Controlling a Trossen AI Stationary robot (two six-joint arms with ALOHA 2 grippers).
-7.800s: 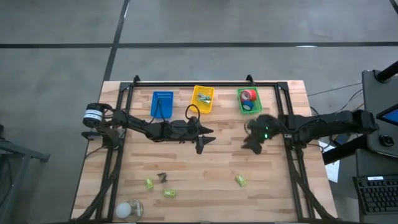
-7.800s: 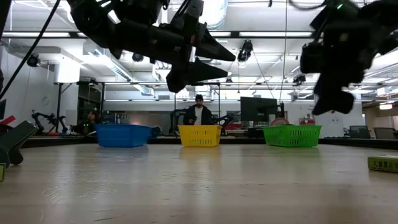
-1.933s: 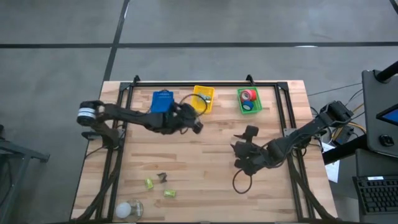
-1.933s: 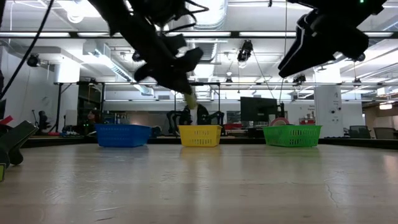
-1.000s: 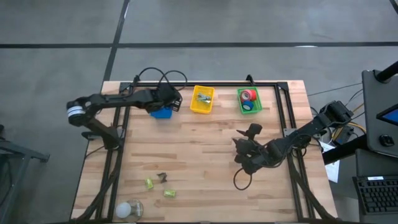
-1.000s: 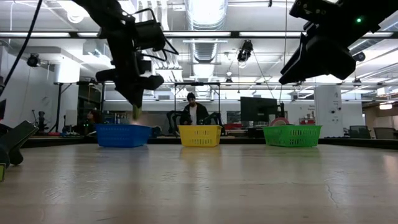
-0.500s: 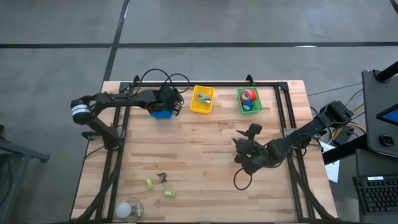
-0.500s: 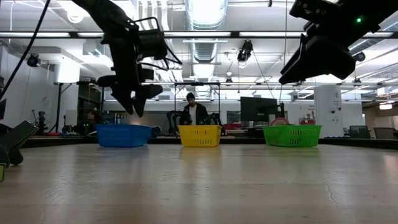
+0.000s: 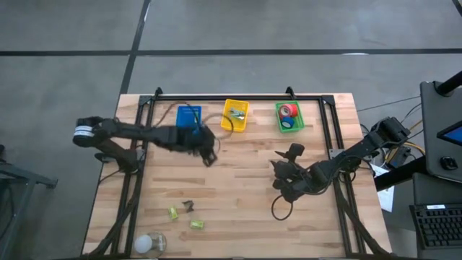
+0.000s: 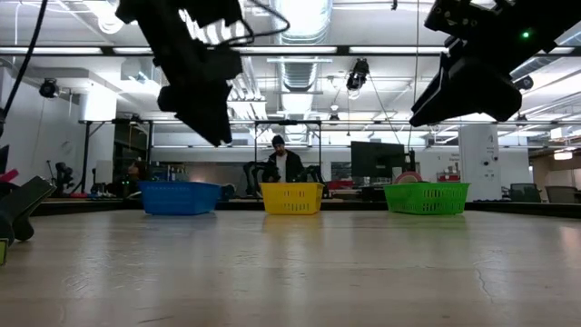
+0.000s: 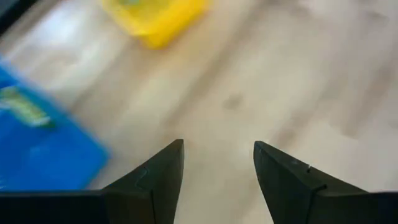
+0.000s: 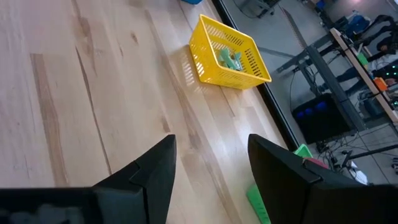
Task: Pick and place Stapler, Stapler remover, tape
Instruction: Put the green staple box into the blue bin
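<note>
My left gripper (image 9: 208, 154) hangs open and empty over the table, just near-right of the blue basket (image 9: 189, 115). In the left wrist view its fingers (image 11: 217, 155) frame bare wood, and a green stapler (image 11: 23, 106) lies in the blue basket (image 11: 43, 143). My right gripper (image 9: 278, 172) is open and empty above the table's right half; its fingers (image 12: 211, 149) point toward the yellow basket (image 12: 230, 55). Two green staplers (image 9: 173, 213) (image 9: 196, 224) and a dark stapler remover (image 9: 188, 206) lie near the near-left corner. Red tape (image 9: 288, 110) and blue tape (image 9: 289, 124) lie in the green basket (image 9: 298, 118).
Blue, yellow (image 9: 235, 115) and green baskets stand in a row along the far edge; the yellow one holds green items (image 12: 229, 60). A pale round object (image 9: 148, 242) sits at the near-left corner. A black frame (image 9: 238, 97) borders the table. Bare wood spans the middle. A person (image 10: 284, 162) stands beyond the table.
My left gripper, which held a small green thing over the blue basket a second ago, opened and let it go there. It then swung away toward the near edge and the table's middle. My right arm kept still.
</note>
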